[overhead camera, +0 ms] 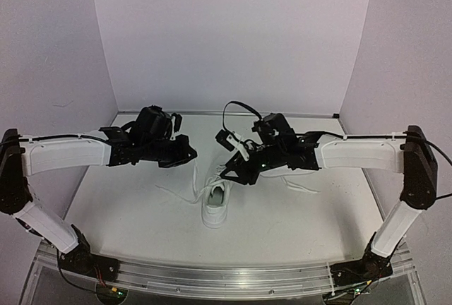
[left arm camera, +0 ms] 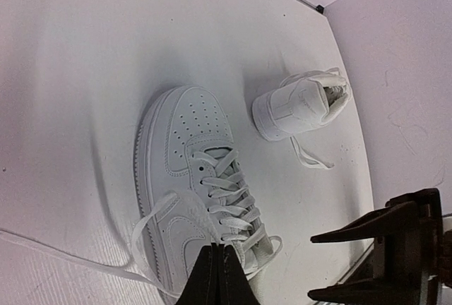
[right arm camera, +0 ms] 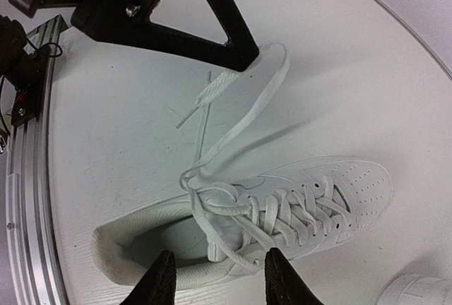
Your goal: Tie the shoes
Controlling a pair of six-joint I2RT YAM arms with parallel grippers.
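Observation:
One white sneaker (overhead camera: pixel 215 206) lies in the middle of the table, heel toward the arms' bases. It also shows in the left wrist view (left arm camera: pixel 183 157) and the right wrist view (right arm camera: pixel 339 199). My left gripper (overhead camera: pixel 189 155) is shut on a loop of its lace (right arm camera: pixel 244 118) and holds it up to the left of the shoe; the pinch shows in the left wrist view (left arm camera: pixel 217 266). My right gripper (right arm camera: pixel 220 280) is open and empty, hovering over the shoe's collar (overhead camera: pixel 229 172). The second sneaker (left arm camera: pixel 296 104) lies beyond, mostly hidden under the right arm in the top view.
Loose lace ends trail on the table left of the shoe (overhead camera: pixel 169 190) and right of it (overhead camera: pixel 304 188). The table's metal front rail (overhead camera: pixel 226 280) runs along the near edge. White walls close the table on three sides.

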